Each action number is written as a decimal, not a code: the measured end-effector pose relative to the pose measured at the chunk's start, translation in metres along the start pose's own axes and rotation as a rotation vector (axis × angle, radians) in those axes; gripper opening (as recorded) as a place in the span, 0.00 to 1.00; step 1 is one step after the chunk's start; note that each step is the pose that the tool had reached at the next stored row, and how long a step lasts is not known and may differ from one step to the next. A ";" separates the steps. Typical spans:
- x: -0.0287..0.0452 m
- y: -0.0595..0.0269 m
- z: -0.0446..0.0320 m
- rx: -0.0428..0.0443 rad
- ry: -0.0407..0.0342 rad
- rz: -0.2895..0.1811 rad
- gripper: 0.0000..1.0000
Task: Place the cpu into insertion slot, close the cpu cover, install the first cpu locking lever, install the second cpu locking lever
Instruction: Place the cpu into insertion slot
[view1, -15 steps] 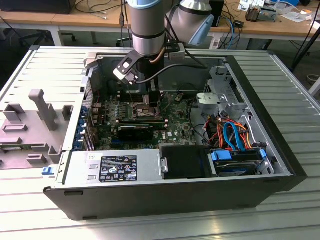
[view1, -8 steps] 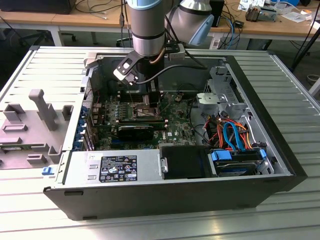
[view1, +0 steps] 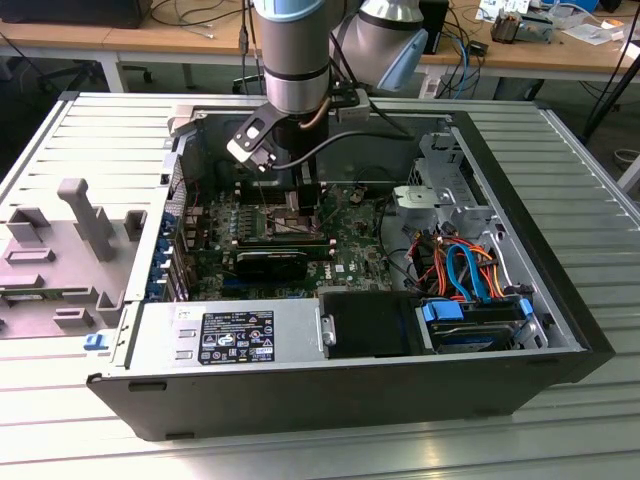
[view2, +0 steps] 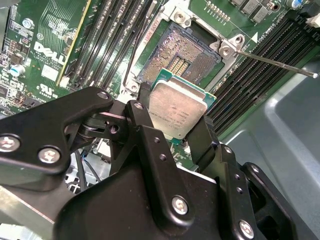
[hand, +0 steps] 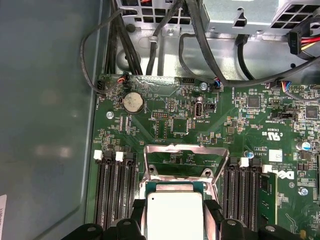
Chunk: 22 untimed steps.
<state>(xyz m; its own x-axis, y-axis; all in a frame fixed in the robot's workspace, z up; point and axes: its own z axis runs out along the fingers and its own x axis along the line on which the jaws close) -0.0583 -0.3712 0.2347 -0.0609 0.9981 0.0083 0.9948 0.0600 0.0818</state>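
Observation:
My gripper (view2: 175, 125) is shut on the cpu (view2: 177, 111), a small square chip with a dull silver top, held by its two side edges between black fingers (view2: 202, 136). The cpu hangs tilted just above the insertion slot (view2: 181, 56), whose dark pin field lies bare. The first wrist view shows the cpu (hand: 175, 216) in front of the cpu cover (hand: 185, 149), a silver frame swung open behind the slot. A thin metal locking lever (view2: 276, 63) sticks out free beside the slot. In the exterior view the gripper (view1: 300, 195) reaches down into the computer case over the green motherboard (view1: 350, 235).
Long black memory slots (view2: 117, 45) flank the socket on both sides. Black cables (hand: 150, 50) and the case wall (hand: 45, 125) lie beyond the board. A power supply (view1: 230, 335) and drive bay with blue and orange cables (view1: 465, 275) sit at the case's near side.

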 end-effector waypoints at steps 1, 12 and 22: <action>0.0000 0.0000 0.0001 0.0000 -0.0001 0.000 0.54; -0.0002 -0.0003 0.0028 0.0000 0.0001 0.000 0.54; -0.0002 -0.0004 0.0051 0.0000 0.0000 0.000 0.54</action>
<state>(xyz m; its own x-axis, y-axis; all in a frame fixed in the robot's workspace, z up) -0.0583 -0.3714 0.2296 -0.0608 0.9981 0.0083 0.9948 0.0600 0.0818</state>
